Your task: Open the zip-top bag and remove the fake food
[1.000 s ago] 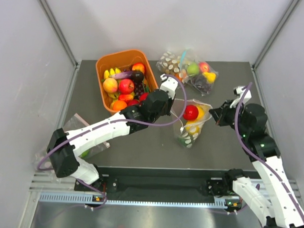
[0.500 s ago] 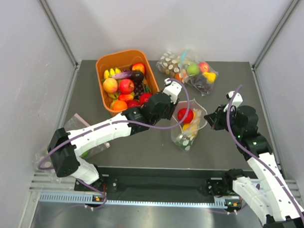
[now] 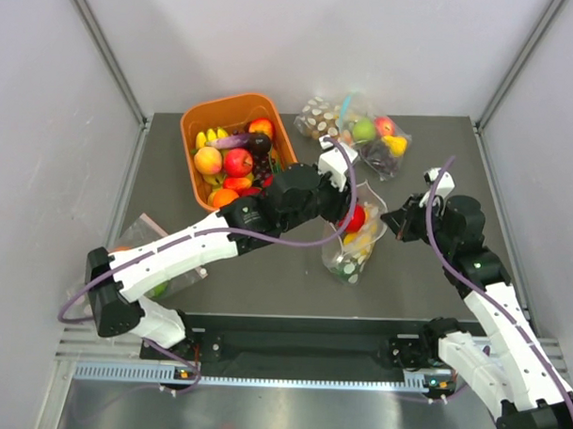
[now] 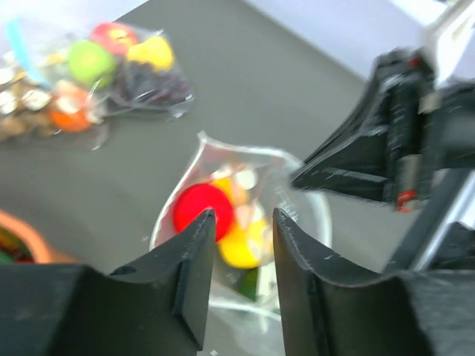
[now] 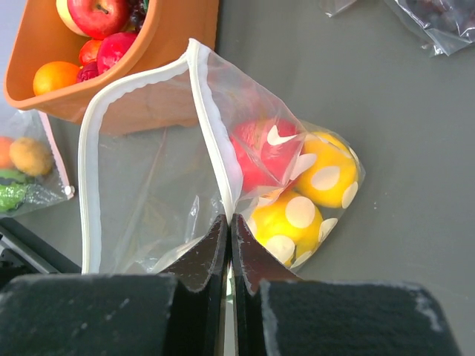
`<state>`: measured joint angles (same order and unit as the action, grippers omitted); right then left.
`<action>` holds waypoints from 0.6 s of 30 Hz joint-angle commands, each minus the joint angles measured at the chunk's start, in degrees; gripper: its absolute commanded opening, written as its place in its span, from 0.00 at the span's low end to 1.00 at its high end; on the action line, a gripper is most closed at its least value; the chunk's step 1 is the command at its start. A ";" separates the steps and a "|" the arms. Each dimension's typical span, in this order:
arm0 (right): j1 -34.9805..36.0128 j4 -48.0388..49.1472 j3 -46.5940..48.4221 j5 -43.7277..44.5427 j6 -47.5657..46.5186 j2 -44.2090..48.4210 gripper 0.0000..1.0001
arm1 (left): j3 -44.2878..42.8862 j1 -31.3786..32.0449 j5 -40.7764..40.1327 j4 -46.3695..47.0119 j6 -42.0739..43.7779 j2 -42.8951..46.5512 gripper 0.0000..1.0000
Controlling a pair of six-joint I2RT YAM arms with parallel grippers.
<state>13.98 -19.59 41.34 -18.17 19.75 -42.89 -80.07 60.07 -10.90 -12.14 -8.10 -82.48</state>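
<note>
The zip-top bag (image 3: 353, 256) stands on the dark table with its mouth open; it is clear with white dots. The fake food is inside: a red fruit (image 4: 199, 208) and yellow fruits (image 5: 326, 176) with something green lower down. My right gripper (image 3: 400, 226) is shut on the bag's white zip rim (image 5: 215, 148) and holds that side up. My left gripper (image 4: 243, 222) is open, hovering just above the bag's mouth with the red and yellow fruits between its fingers' line of sight. It touches nothing that I can see.
An orange basket (image 3: 197, 127) full of toy fruit stands at the back left, close to the left arm. Two other dotted bags with fruit (image 3: 360, 132) lie at the back. Another clear bag (image 3: 140, 242) lies at the front left. Walls enclose three sides.
My left gripper has swung right, from beside the basket to above the bag's mouth. My right gripper has drawn the bag's rim slightly left and the bag has shifted with it.
</note>
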 commanded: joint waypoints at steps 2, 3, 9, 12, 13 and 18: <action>-0.36 1.67 2.86 -1.07 0.38 1.05 0.00 | -5.35 0.04 7.46 -1.04 -2.44 -4.00 0.39; -0.44 1.58 2.95 -1.07 0.29 1.23 0.00 | -6.92 -0.04 7.73 -1.83 -2.54 -6.27 0.38; -0.44 0.44 2.95 -1.25 0.29 2.64 0.00 | -12.20 -0.83 8.54 -5.78 -4.20 -13.84 0.36; -0.35 -0.09 2.95 -1.42 0.20 3.17 0.00 | -12.04 -2.41 8.78 -6.05 -5.17 -16.22 0.36; -0.44 -0.09 2.95 -1.51 0.12 3.34 0.00 | -11.78 -2.50 9.05 -5.79 -5.17 -16.57 0.36; -0.44 -0.09 2.69 -3.01 0.38 3.52 0.00 | -12.47 -2.59 7.30 -5.79 -4.21 -20.25 0.42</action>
<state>13.98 -20.27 41.34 -19.42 19.75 -40.23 -89.91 57.47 -2.63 -18.31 -12.23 -101.75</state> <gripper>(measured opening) 0.009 0.413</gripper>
